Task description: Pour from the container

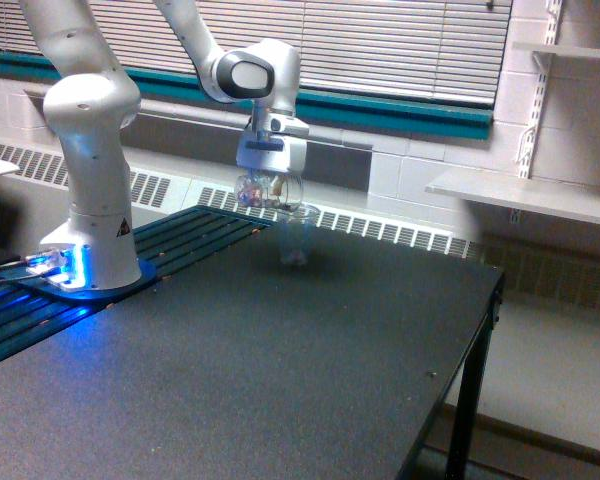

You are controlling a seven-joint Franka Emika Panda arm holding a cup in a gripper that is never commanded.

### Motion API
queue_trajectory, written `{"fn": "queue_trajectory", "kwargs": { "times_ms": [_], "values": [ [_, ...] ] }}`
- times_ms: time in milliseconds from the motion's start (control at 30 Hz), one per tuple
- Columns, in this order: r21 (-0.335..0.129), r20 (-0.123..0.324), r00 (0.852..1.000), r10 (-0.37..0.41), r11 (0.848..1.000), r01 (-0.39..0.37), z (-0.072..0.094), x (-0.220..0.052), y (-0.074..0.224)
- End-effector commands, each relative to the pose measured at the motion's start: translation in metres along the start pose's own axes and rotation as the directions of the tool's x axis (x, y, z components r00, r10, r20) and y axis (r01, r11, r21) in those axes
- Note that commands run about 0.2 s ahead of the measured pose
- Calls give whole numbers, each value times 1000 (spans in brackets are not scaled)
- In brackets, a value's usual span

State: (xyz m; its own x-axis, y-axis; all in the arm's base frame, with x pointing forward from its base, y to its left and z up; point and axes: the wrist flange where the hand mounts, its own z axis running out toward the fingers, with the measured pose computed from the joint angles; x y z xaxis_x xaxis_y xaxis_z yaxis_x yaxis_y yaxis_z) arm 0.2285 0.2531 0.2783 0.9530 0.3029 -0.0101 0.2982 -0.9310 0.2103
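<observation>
Gripping the container (258,191) beneath it, the hand (271,170) seemingly tilts it (blurred) over tall cup (296,236)

container (260,190) contents: blurred, perhaps small pieces | jaws: hidden

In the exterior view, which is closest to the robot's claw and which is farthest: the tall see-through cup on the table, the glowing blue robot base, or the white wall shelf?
From the claw:
1. The tall, narrow clear plastic cup, standing on the table just below it, toward the view's right.
2. The white robot base with the blue glow, on the view's left.
3. The white wall shelf, far on the view's right.
</observation>
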Motion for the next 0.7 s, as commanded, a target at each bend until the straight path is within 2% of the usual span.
{"fn": "queue_trajectory", "kwargs": {
  "times_ms": [33, 700],
  "values": [
    [-10, -4, 1000, -12, 1000, 12, -5, 11, -2],
    [-39, 22, 998, -67, 997, 68, -6, 20, -15]
  ]
}}
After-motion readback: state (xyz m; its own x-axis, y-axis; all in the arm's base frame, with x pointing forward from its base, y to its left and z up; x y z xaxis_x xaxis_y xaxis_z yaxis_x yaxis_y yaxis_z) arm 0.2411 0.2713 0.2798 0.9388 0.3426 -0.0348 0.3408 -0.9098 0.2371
